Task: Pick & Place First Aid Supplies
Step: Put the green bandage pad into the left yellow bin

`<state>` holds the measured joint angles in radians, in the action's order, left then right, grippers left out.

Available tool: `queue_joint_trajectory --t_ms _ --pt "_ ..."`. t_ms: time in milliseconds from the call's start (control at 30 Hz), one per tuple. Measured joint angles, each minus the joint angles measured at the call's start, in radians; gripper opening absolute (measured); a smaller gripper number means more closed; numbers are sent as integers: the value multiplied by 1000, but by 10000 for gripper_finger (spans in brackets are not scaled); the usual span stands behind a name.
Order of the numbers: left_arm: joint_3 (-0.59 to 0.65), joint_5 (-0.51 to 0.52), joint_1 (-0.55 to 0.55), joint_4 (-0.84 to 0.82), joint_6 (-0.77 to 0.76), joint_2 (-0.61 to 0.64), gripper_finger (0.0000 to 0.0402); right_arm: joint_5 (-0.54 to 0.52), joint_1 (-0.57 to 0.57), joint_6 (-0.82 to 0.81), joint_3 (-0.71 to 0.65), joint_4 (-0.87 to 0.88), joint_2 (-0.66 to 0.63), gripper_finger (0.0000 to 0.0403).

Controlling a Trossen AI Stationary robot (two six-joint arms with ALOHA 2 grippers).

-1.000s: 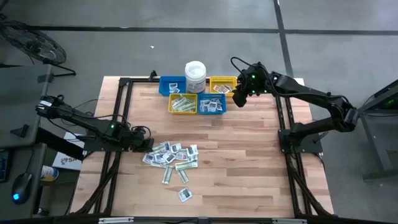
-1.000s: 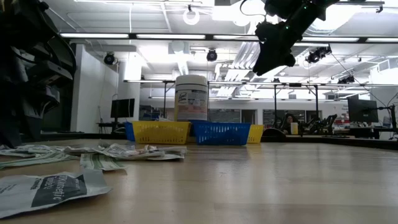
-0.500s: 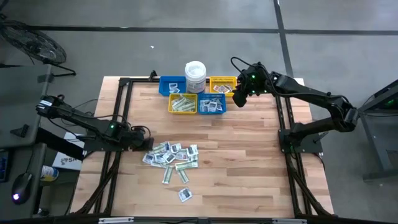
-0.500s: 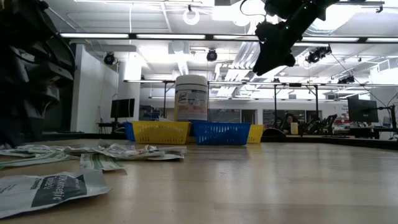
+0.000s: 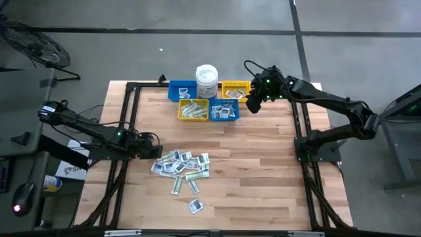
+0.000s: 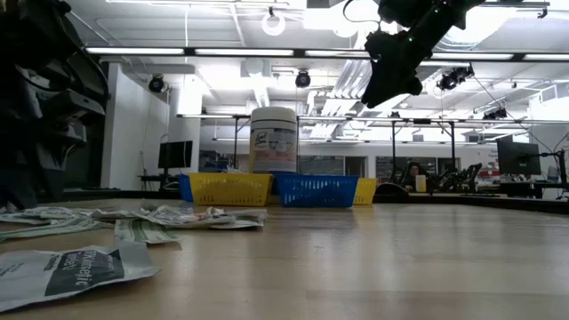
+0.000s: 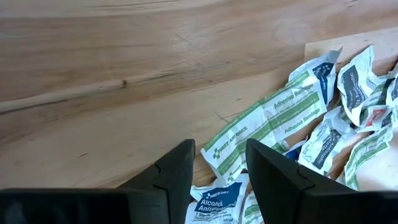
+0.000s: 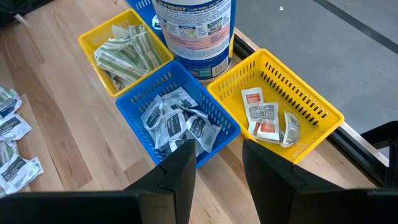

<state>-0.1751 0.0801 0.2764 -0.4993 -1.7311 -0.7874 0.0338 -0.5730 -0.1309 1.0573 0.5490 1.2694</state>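
Four small bins sit at the far edge of a pale wooden table (image 5: 263,171), beside a white lidded tub (image 5: 206,79). Behind it, the low view shows a workshop with ceiling strip lights, a metal frame and monitors (a person sits far back).

One yellow bin (image 8: 106,37) holds green-and-white strips. Next to it, a blue bin (image 8: 149,102) is full of white square packets with dark print. Another yellow bin (image 8: 311,106) holds a few white packets with red print. The second blue bin (image 5: 180,87), left of the tub, holds a few white packets.

Most of the first aid supplies (image 5: 181,164) lie in a loose heap on the near-left part of the table, with one packet apart, nearer the front edge.

Low at the heap's edge, the left gripper (image 7: 221,163) has its fingers spread and empty over a bandage strip (image 7: 273,118). High above the table, to the right of the blue bin, the right gripper (image 8: 217,163) also has its fingers parted, holding nothing.
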Motion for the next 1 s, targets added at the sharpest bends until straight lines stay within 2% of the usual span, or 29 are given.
queue_joint_trajectory --t_ms 1000 --pt "10 -57 -2 105 52 -10 152 4 12 -11 0 0 0 126"
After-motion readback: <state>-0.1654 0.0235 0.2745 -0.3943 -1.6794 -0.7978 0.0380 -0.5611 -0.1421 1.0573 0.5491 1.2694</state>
